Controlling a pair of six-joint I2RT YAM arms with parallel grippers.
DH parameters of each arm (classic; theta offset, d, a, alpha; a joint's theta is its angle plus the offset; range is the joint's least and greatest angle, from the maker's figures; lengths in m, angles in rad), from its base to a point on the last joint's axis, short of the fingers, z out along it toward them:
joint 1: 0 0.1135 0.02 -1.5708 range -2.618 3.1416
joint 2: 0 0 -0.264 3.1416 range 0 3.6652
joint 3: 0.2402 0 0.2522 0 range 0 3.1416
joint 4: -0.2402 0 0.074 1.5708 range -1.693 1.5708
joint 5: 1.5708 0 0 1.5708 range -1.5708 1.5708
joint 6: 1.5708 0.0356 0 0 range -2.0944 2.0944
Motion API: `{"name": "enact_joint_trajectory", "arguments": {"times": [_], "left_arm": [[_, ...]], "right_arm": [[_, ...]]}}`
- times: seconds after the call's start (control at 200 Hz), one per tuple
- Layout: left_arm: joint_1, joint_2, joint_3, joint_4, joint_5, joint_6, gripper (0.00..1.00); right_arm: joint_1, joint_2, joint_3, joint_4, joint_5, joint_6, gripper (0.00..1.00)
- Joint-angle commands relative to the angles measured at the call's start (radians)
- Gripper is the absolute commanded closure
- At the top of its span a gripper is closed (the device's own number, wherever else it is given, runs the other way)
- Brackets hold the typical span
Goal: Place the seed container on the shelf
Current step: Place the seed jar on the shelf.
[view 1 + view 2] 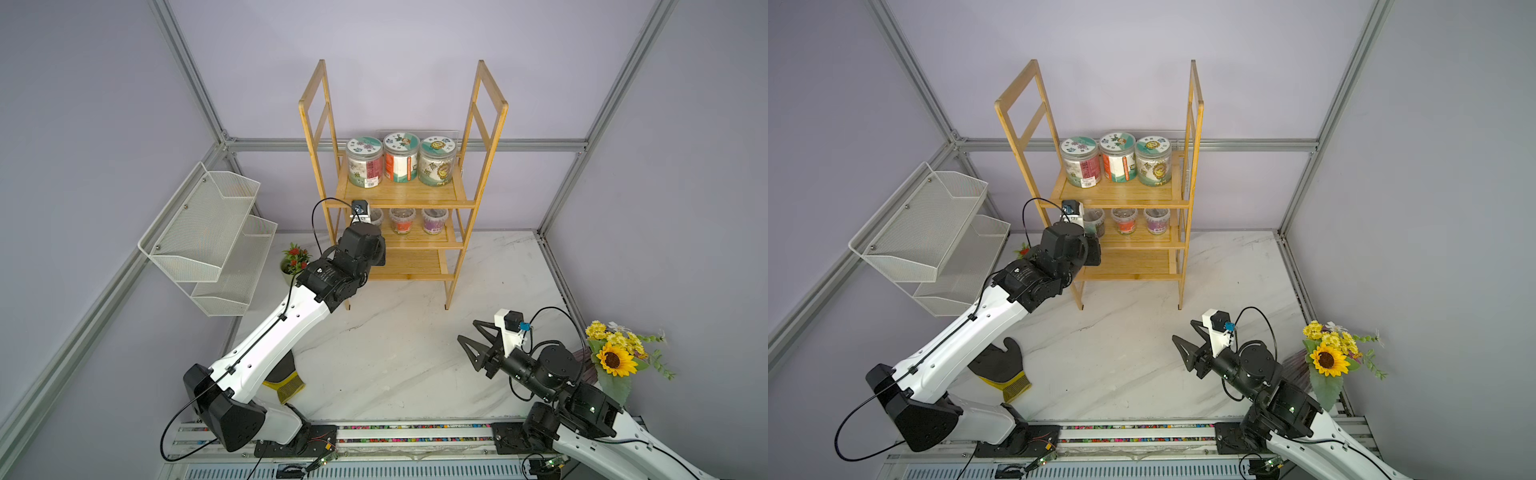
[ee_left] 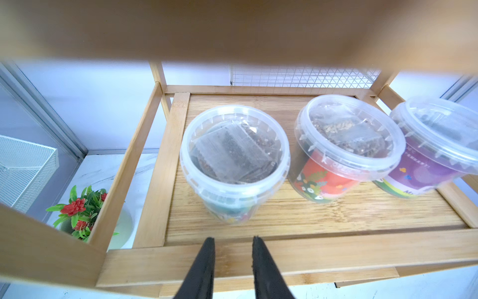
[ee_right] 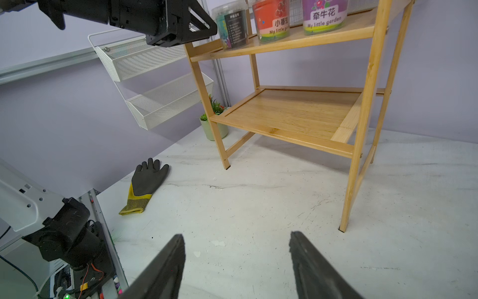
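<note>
Both top views look down from high at six o'clock, facing the tall light-brown bamboo shelf (image 1: 407, 194) at twelve. The left wrist view sits close against its middle tier. The right wrist view looks from low over the white marble tabletop (image 3: 258, 204), sharing that tier.

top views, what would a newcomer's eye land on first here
The tall bamboo shelf at the back of the marble table, with three labelled jars in a row on its top tier and three small clear tubs on the middle one. Next, the left arm reaching to that middle tier, its left gripper just in front of the leftmost tub, holding nothing. A yellow sunflower bouquet glows at the table's right edge.
</note>
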Motion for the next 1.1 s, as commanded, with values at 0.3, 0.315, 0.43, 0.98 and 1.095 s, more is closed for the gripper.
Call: {"name": "enact_joint_trajectory", "arguments": {"times": [0.3,0.315,0.43,0.98,1.095], "left_arm": [[0.012,0.146,-0.035,-0.223,0.024,-0.040,0.77],[0.012,0.148,-0.033,-0.221,0.026,-0.039,0.77],[0.011,0.142,-0.034,-0.220,0.024,-0.040,0.78],[-0.071,-0.179,-0.202,-0.232,-0.001,-0.064,0.72],[-0.098,-0.243,-0.199,-0.228,-0.030,-0.060,0.76]], "right_arm": [[0.003,0.008,0.003,0.021,0.008,-0.004,0.32],[0.003,0.008,0.003,0.021,0.007,-0.004,0.32],[0.004,0.006,0.006,0.019,0.009,-0.008,0.32],[0.003,0.040,0.004,0.050,0.001,-0.017,0.32],[0.003,0.048,0.009,0.054,0.000,-0.014,0.32]]}}
